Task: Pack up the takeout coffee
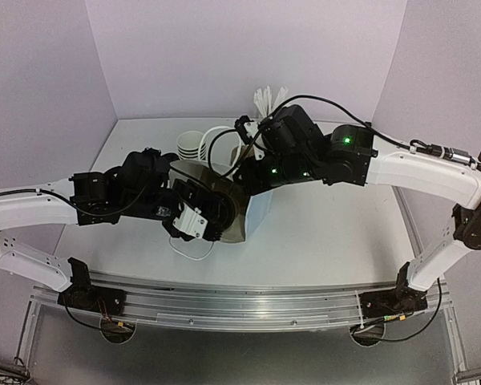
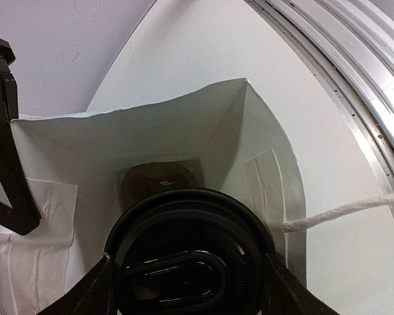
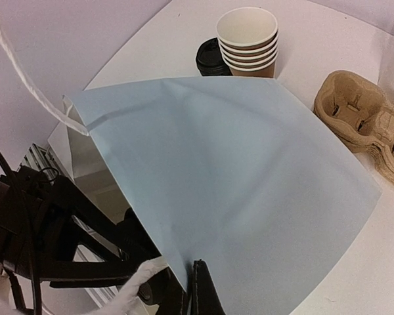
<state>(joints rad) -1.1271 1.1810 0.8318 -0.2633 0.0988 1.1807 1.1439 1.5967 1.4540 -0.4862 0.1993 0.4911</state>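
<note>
Where the coffee sits: takeout coffee (image 2: 184, 230), a small cup capped by a round black plastic lid, at the open mouth of the white paper bag (image 2: 118, 144), near the middle of the table (image 1: 337, 233).
Look: only the glossy lid shows, with a raised rim and an oval recess; the cup's body is hidden beneath it.
Left gripper (image 2: 184, 292): fingers (image 2: 85, 295) spread wide, clamping the lid's rim on both sides.
Right gripper (image 3: 196, 292): pinched tight on the bag's edge.
Far edge of table: nested stack of brown paper cups (image 3: 247, 39), black lids (image 3: 210, 59) beside it, moulded pulp cup carriers (image 3: 361, 118) nearby.
</note>
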